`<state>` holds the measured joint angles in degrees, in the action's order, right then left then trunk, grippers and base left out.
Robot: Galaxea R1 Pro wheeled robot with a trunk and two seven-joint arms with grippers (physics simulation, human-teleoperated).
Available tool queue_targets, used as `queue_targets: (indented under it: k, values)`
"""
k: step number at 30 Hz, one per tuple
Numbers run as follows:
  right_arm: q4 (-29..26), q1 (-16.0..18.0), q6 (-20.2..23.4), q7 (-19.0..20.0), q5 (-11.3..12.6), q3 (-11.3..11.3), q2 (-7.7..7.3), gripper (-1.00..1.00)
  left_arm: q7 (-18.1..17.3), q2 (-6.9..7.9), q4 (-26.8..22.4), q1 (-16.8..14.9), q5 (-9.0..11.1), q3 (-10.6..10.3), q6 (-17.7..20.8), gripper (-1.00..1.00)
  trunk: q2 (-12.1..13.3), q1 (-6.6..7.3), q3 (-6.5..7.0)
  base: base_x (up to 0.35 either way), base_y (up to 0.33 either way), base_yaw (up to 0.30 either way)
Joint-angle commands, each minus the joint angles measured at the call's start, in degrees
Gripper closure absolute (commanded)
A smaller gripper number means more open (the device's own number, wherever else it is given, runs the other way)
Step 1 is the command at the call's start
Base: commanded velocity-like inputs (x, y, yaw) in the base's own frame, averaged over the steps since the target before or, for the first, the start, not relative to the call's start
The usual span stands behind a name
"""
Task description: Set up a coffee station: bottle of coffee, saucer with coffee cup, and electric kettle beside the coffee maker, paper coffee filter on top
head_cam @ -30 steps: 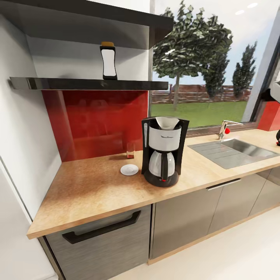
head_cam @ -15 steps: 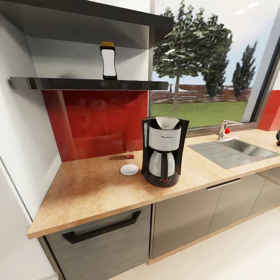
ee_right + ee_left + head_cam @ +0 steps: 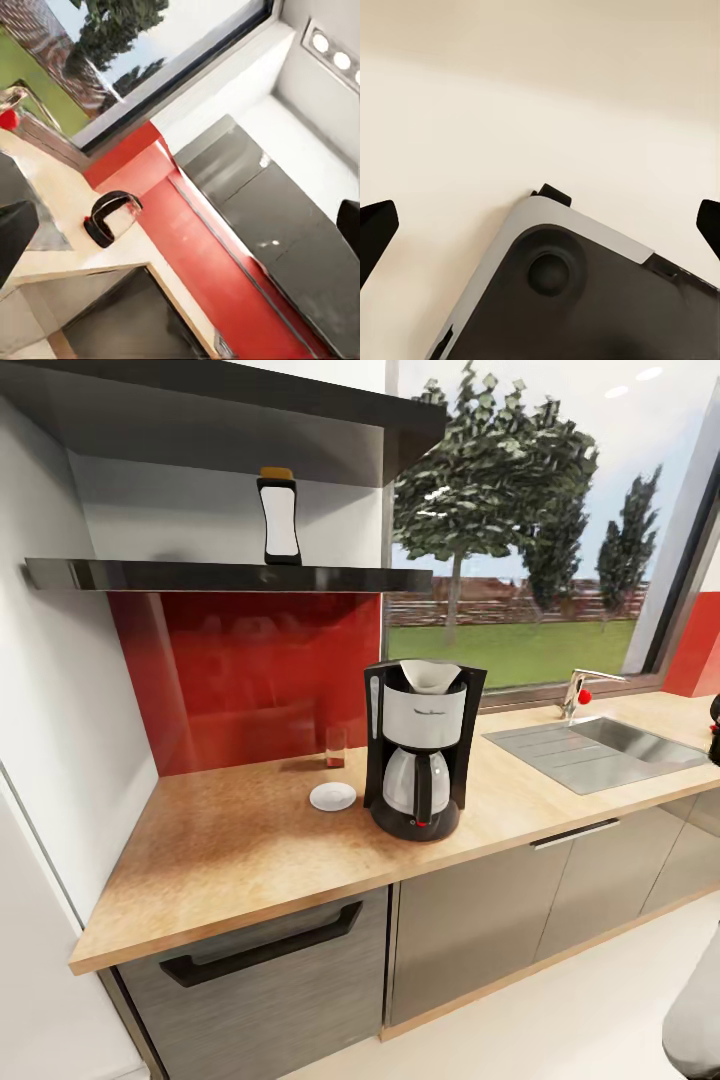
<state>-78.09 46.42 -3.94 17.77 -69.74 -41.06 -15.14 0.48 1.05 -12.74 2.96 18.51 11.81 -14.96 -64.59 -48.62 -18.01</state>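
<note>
The coffee maker [image 3: 420, 760] stands on the kitchen countertop [image 3: 240, 850] with the white paper coffee filter [image 3: 430, 675] on its top. Just left of it lies the saucer [image 3: 333, 796], bare. On the kitchen shelf [image 3: 230, 575] above stands the bottle of coffee [image 3: 279, 518]. The electric kettle [image 3: 112, 217] sits on the counter far to the right, at the picture's edge [image 3: 714, 720]. The coffee cup stands by the red backsplash behind the saucer. My left gripper [image 3: 544, 225] is open over the floor and the robot's base. My right gripper [image 3: 180, 225] is open in the air, facing the kettle from afar.
A steel sink [image 3: 600, 750] with a faucet [image 3: 580, 690] is set in the counter right of the coffee maker. The glass [image 3: 336, 745] coffee cup stands by the red backsplash behind the saucer. A grey robot part [image 3: 695, 1020] shows at the lower right.
The arm part seen one second ago at the upper right edge is gone. A grey robot part now shows at the lower right corner. The counter's things have not moved.
</note>
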Motion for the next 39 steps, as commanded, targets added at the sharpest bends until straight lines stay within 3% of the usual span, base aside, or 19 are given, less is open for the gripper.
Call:
queue_targets:
  k: [1, 2, 4, 7, 8, 11, 15, 16, 17, 20, 23, 26, 27, 32, 39]
  values:
    - [-3.2, -2.79, -0.48, 2.66, -0.43, -1.7, 2.77, -1.0, 0.05, 0.01, -0.09, 0.03, 0.56, -0.29, -0.07, -1.0, -0.04, 0.0, -0.05, 0.0, 0.0, 0.0]
    - [-4.62, -4.22, -0.52, 3.46, -0.39, -2.29, 4.24, -1.0, 0.05, 0.01, -0.09, 0.03, 0.56, -0.29, -0.07, -1.0, -0.04, 0.0, -0.05, 0.0, 0.0, 0.0]
    - [-8.06, -10.39, -0.77, 5.32, -0.3, -3.76, 8.75, -1.0, 0.05, 0.01, -0.09, 0.03, 0.56, -0.25, -0.07, -1.0, -0.04, 0.0, -0.05, 0.0, 0.0, 0.0]
    - [-9.21, -14.97, -0.79, 5.99, -0.27, -4.32, 10.37, -1.0, 0.05, 0.0, -0.09, 0.03, 0.56, -0.26, -0.07, -1.0, -0.04, 0.0, -0.05, 0.0, 0.0, 0.0]
    - [-9.76, -18.85, -0.74, 6.38, -0.15, -5.34, 11.43, -1.0, 0.05, -0.02, -0.09, 0.03, 0.56, -0.28, -0.07, -1.0, -0.04, 0.0, -0.05, 0.0, 0.0, 0.0]
    - [-9.27, -24.72, -0.61, 8.55, 0.27, -10.07, 13.77, -1.0, 0.05, -0.01, -0.09, 0.03, 0.56, -0.23, -0.07, -1.0, -0.04, 0.0, -0.05, 0.0, 0.0, 0.0]
    - [-7.9, -26.81, -0.74, 14.1, 0.41, -16.23, 15.76, -1.0, 0.05, -0.04, -0.09, 0.03, 0.56, -0.21, -0.07, -1.0, -0.04, 0.0, -0.05, 0.0, 0.0, 0.0]
    - [-6.7, -27.2, -0.84, 16.73, 0.45, -18.92, 16.2, -1.0, 0.05, -0.02, -0.09, 0.03, 0.56, -0.21, -0.07, -1.0, -0.04, 0.0, -0.05, 0.0, 0.0, 0.0]
    - [-5.02, -27.44, -0.92, 18.93, 0.48, -21.32, 16.48, -1.0, 0.05, -0.03, -0.09, 0.03, 0.56, -0.21, -0.07, -1.0, -0.04, 0.0, -0.05, 0.0, 0.0, 0.0]
    - [1.02, -27.74, -1.22, 21.81, 0.49, -25.78, 16.82, -1.0, 0.05, -0.04, -0.09, 0.03, 0.56, -0.21, -0.07, -1.0, -0.04, 0.0, -0.05, 0.0, 0.0, 0.0]
    - [9.36, -27.89, -1.37, 22.8, 0.48, -28.84, 16.94, -1.0, 0.05, -0.05, -0.09, 0.03, 0.56, -0.21, -0.07, -1.0, -0.04, 0.0, -0.05, 0.0, 0.0, 0.0]
    - [16.3, -27.93, -1.52, 22.99, 0.43, -29.55, 16.92, -1.0, 0.05, -0.03, -0.09, 0.03, 0.56, -0.21, -0.07, -1.0, -0.04, 0.0, -0.05, 0.0, 0.0, 0.0]
    - [21.59, -27.95, -2.38, 23.04, 0.34, -29.8, 16.91, -1.0, 0.05, -0.02, -0.09, 0.03, 0.56, -0.21, -0.07, -1.0, -0.04, 0.0, -0.05, 0.0, 0.0, 0.0]
    - [31.75, -29.1, -4.52, 23.26, 0.24, -30.05, 16.87, -1.0, 0.0, 0.0, -0.11, 0.03, 0.58, -0.24, -0.13, -1.0, -0.04, 0.0, -0.05, 0.0, 0.0, 0.0]
    - [38.37, -31.4, -5.06, 23.1, 0.34, -30.13, 16.44, -1.0, 0.08, -0.1, -0.49, 0.03, 0.84, -0.42, -0.11, -1.0, -0.04, 0.0, -0.05, 0.0, 0.0, 0.0]
